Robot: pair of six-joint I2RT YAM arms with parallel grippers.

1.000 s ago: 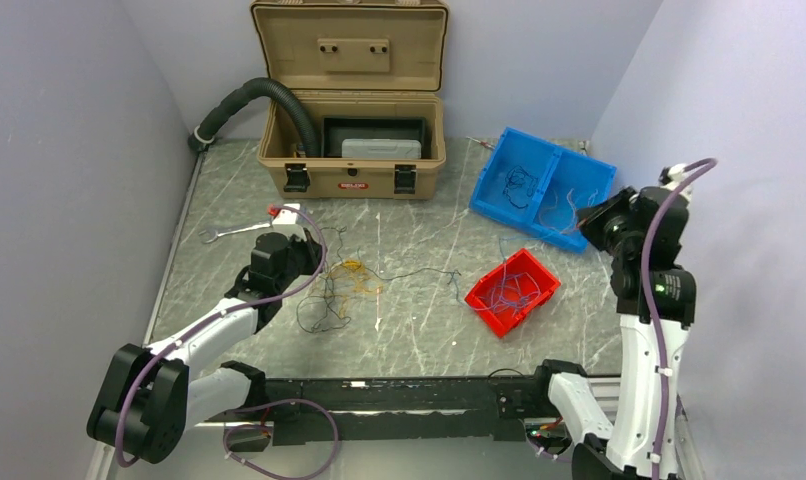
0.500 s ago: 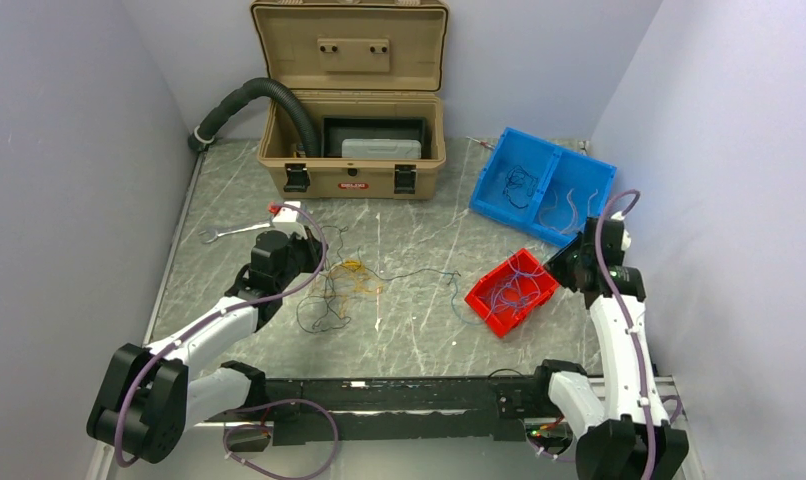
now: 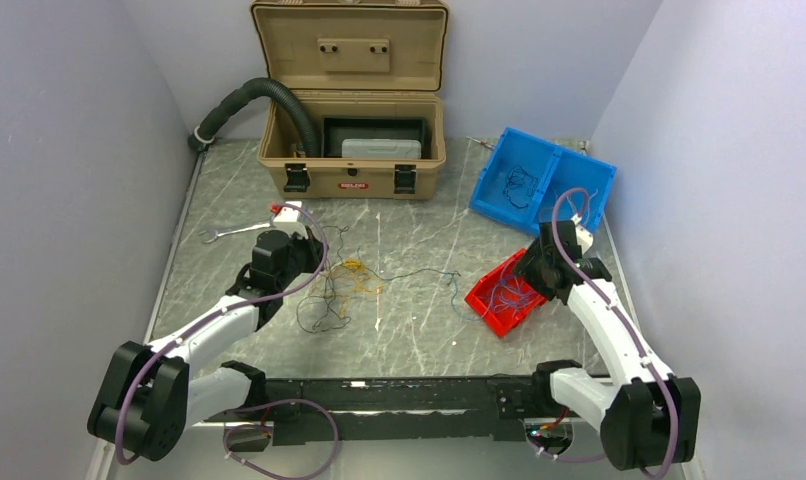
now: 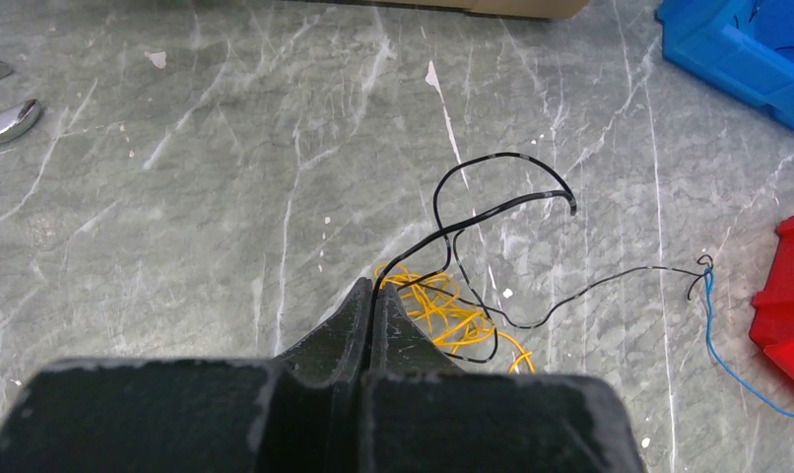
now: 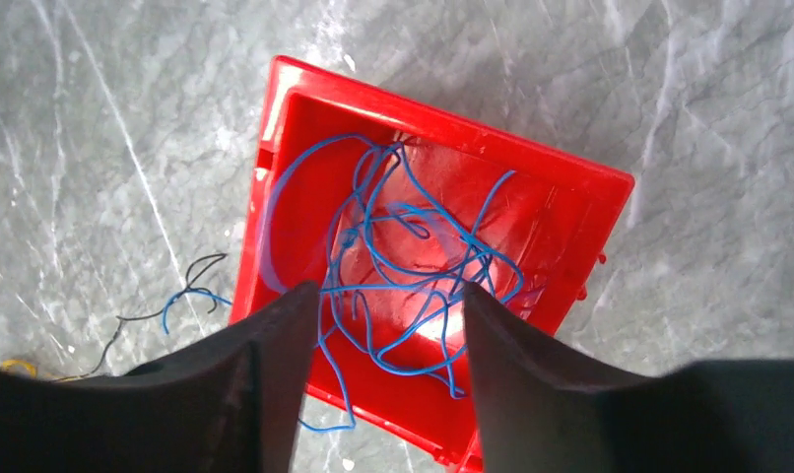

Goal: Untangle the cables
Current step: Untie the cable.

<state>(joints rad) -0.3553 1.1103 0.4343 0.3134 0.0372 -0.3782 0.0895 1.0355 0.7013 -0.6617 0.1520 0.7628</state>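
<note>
The cables lie in a loose tangle [image 3: 331, 292] mid-table: yellow-orange wires [image 4: 442, 310], looping black wires [image 4: 501, 197] and one blue wire [image 4: 728, 355] trailing toward the red bin [image 3: 484, 300]. My left gripper [image 4: 378, 291] is shut on a black wire that runs up between its fingertips, right at the near edge of the yellow clump. My right gripper [image 5: 388, 288] hangs open just above the red bin [image 5: 590, 197]. A bundle of blue wires [image 5: 413, 246] lies in the bin under the open jaws. One blue strand hangs over the bin's near wall.
A blue two-compartment bin [image 3: 489, 167] at the back right holds black wires. An open tan toolbox [image 3: 349, 182] stands at the back with a black corrugated hose [image 3: 249, 95] entering it. A wrench [image 3: 229, 233] lies at the left.
My right arm swung down and left from beside the blue bin to above the red bin, and its jaws opened. The left arm and its grip stayed put.
</note>
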